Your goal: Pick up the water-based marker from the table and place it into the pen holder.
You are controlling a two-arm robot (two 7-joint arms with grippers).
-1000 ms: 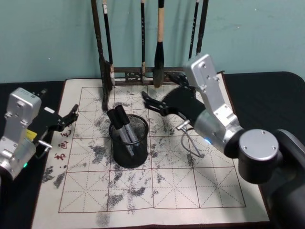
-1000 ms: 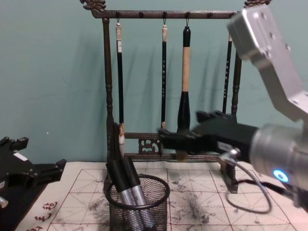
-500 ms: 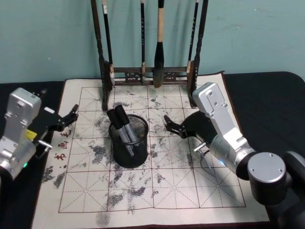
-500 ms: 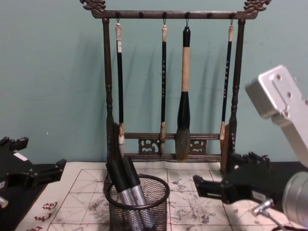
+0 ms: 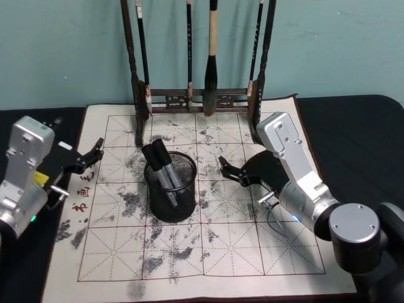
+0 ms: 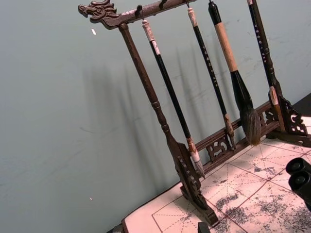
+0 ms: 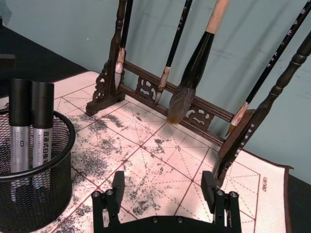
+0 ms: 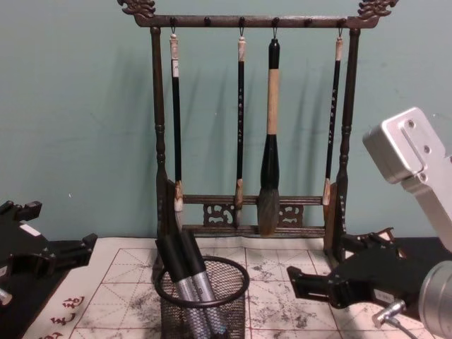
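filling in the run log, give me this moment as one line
markers: two in pen holder | right gripper: open, empty, low beside holder | left gripper: open, parked at mat's left edge

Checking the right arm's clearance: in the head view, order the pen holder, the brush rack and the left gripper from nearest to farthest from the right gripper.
From the right gripper:
1. Pen holder, just to its left on the mat.
2. Brush rack, behind it at the mat's back edge.
3. Left gripper, across the mat at the left edge.
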